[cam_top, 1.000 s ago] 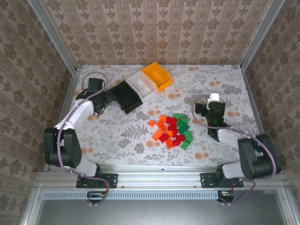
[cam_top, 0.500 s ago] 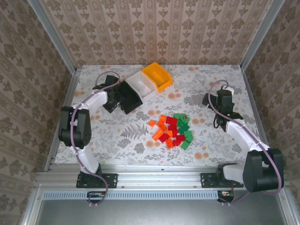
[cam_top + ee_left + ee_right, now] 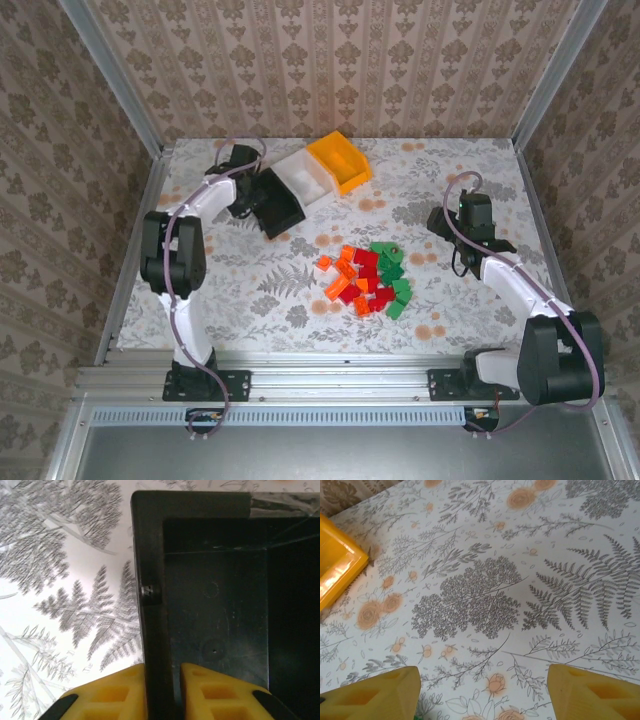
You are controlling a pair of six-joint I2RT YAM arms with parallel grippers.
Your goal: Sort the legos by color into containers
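Having moved up to the black bin [image 3: 276, 201] since a second ago, the left jaws are clamping its likely stiff, light side wall, a sound hold, while the right jaws are hanging open and empty and the legos [image 3: 365, 280] are lying heaped in the middle of the desk [image 3: 450, 160].

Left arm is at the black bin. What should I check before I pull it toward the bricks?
1. Left pincer shut across the wall of the black bin, one finger on each side: ok.
2. Visible inside of the black bin bare: ok.
3. Black bin free of the white bin next to it: cannot tell.
4. Right pincer open, holding nothing, above the table: ok.
5. Legos apart from the bins, in one mixed pile mid-table: ok.
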